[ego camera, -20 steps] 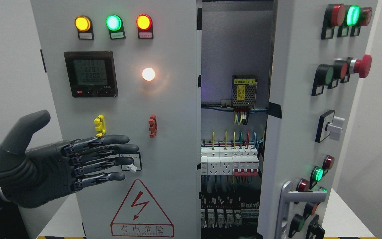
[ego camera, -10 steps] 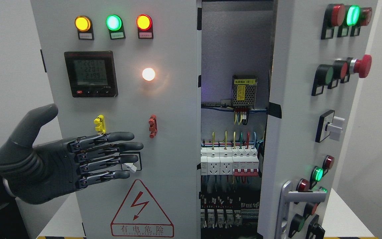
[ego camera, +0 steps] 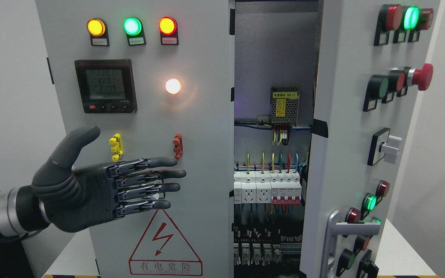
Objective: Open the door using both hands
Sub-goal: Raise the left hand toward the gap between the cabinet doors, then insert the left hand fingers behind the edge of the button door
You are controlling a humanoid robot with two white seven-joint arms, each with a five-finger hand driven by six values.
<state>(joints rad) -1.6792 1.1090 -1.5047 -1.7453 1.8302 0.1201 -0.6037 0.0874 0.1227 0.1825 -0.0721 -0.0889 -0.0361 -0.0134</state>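
Left door (ego camera: 203, 162) shut, beside right door (ego camera: 346, 154) already swung out. Left hand (ego camera: 91, 193) has slid rightward across left door's face toward its free edge. Fingers (ego camera: 157, 179) straight, close together, thumb raised, holding nothing. Judgement: still reaching; edge not yet hooked.

You see a pale grey left door (ego camera: 203, 154) with amber, green and red lamps (ego camera: 131, 26), a red-outlined warning triangle (ego camera: 164, 243), and a dark grey left hand (ego camera: 91, 189); red mushroom button (ego camera: 423, 76).
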